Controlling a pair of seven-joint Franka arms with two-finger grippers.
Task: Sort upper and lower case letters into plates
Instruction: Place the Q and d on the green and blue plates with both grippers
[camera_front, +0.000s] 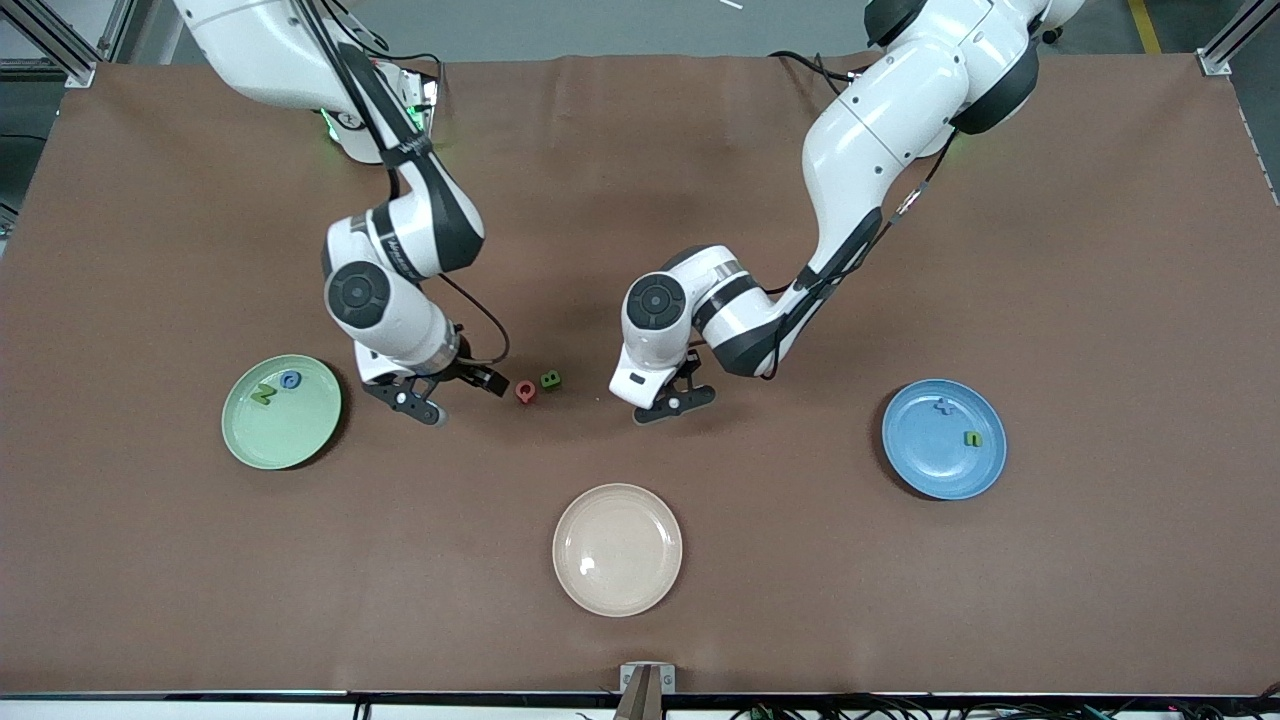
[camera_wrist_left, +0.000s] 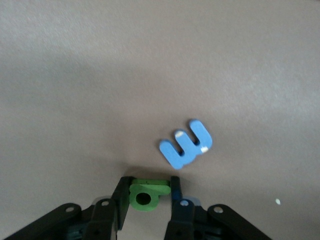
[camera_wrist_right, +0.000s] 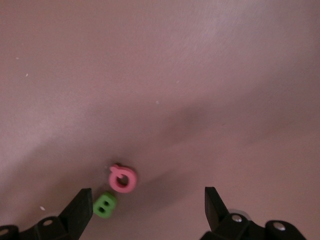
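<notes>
Left gripper (camera_wrist_left: 148, 200) is gripping a green letter (camera_wrist_left: 146, 193) above the table, beside a blue letter (camera_wrist_left: 186, 144); right gripper (camera_wrist_right: 147, 210) is hovering with fingers spread over the pink letter (camera_wrist_right: 122, 178).

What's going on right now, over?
Left gripper shut on green letter, blue letter below. Right gripper open beside pink Q, green B. Green plate, blue plate hold two each.

Your brown bench (camera_front: 1100, 250) carries three plates: green plate (camera_front: 300, 440) lower left, blue plate (camera_front: 925, 460) lower right, cream plate (camera_front: 640, 575) bottom centre. A red letter (camera_front: 525, 391) and green letter (camera_front: 550, 380) lie mid-frame.
</notes>
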